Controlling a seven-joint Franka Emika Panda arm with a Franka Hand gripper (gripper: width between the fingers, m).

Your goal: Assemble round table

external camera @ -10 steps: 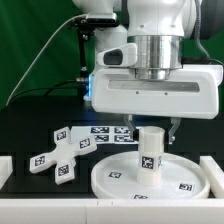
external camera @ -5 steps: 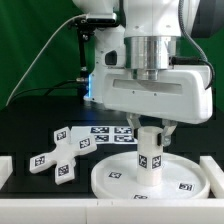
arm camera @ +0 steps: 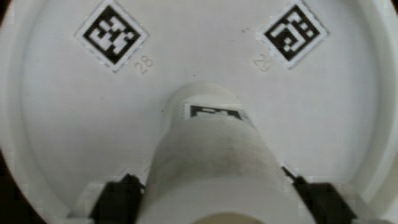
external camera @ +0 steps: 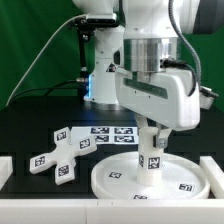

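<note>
In the exterior view, the post point(external camera: 150, 160) is seen standing upright about the middle of the round disc point(external camera: 100, 184), which lies flat at the near side of the black table point(external camera: 30, 126). The gripper point(external camera: 151, 140) is lowered from above onto the upper part of the post, and the post is held between its fingers. The cross-shaped foot point(external camera: 58, 155) is laid flat on the table to the exterior view's left of the disc, apart from it. The marker board point(external camera: 108, 133) is seen farther back, behind the disc.

In the wrist view, the post point(arm camera: 214, 145) is seen from above along its length, and the disc point(arm camera: 196, 60) is spread under it with two square tags point(arm camera: 116, 36) on its surface. A dark finger pad point(arm camera: 118, 196) is pressed against each side of the post, so the gripper point(arm camera: 214, 195) is clenched on it.
</note>
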